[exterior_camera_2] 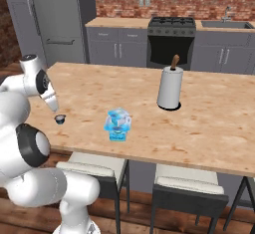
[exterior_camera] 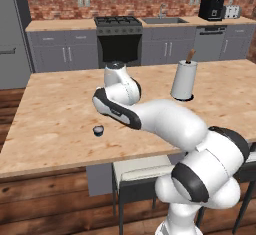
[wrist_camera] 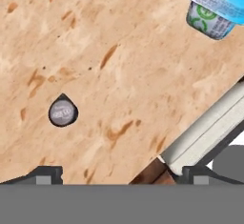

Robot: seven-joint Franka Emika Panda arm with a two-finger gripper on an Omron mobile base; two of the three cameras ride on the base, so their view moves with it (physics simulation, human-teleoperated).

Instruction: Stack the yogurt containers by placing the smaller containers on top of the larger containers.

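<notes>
Wooden counter (exterior_camera_2: 209, 123): paper roll (exterior_camera_2: 169, 89) stands well apart from tiny cup (exterior_camera_2: 60, 119).

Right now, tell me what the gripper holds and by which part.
Nothing. The gripper is open above the counter, its fingertips spread apart; the tiny dark cup sits untouched below.

I am seeing a matt, pale grained wooden desk (exterior_camera_2: 209, 123), a translucent light-blue plastic tub stack (exterior_camera_2: 118, 125), a smooth white paper roll (exterior_camera_2: 169, 89) and a tiny dark cup with pale foil-like lid (wrist_camera: 63, 112).
</notes>
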